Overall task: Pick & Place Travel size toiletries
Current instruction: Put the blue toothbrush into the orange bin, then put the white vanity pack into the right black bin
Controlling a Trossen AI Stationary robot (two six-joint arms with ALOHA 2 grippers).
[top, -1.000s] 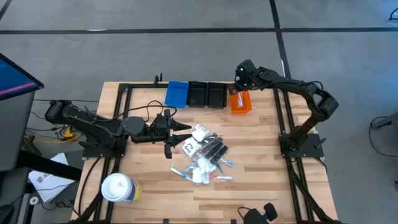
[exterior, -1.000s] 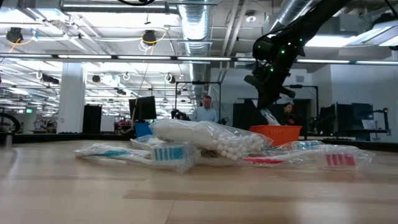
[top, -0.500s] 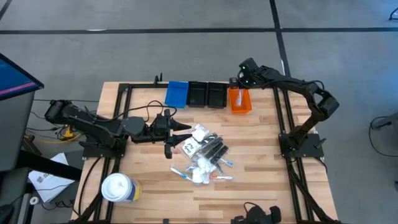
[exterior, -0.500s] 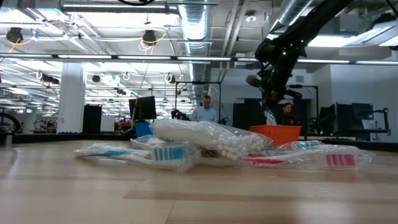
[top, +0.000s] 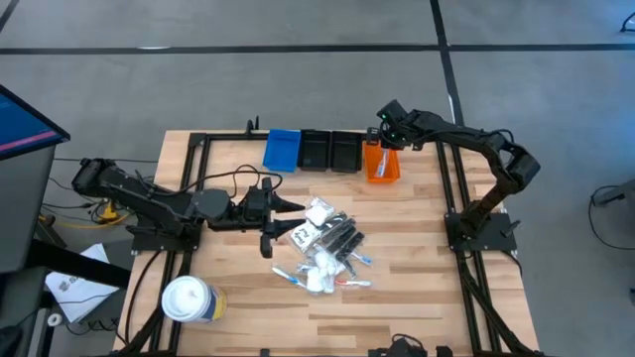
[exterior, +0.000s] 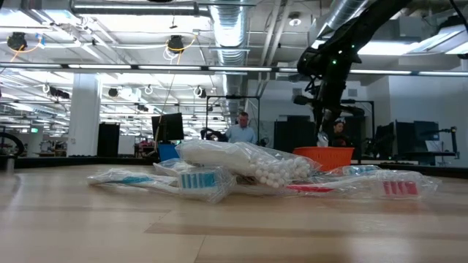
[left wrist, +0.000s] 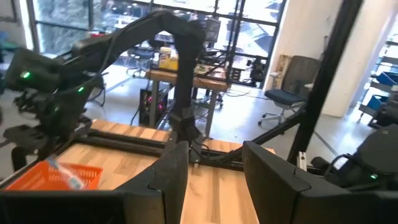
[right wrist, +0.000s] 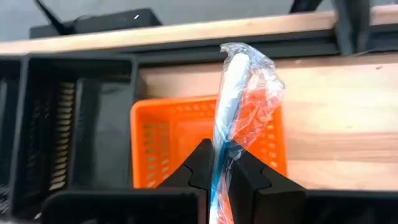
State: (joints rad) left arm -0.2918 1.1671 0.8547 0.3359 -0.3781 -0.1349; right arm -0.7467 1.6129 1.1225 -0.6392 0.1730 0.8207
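A: Right gripper [right wrist: 219,163]?
B: Above the orange bin [top: 382,164] at the counter's [top: 417,268] 1 o'clock corner, fingers [right wrist: 200,163] clenched on a clear-wrapped toothbrush [right wrist: 235,99] with a blue handle, held over the bin's opening.

A: Left gripper [top: 294,217]?
B: High over the counter at 9 o'clock of the toiletries pile [top: 325,248], fingers [left wrist: 168,174] apart, grasping nothing.

A: Other bins?
B: Blue bin [top: 283,150] and two black bins [top: 330,152] in a row at 9 o'clock of the orange one (white tub [top: 189,298] near the 7 o'clock corner).
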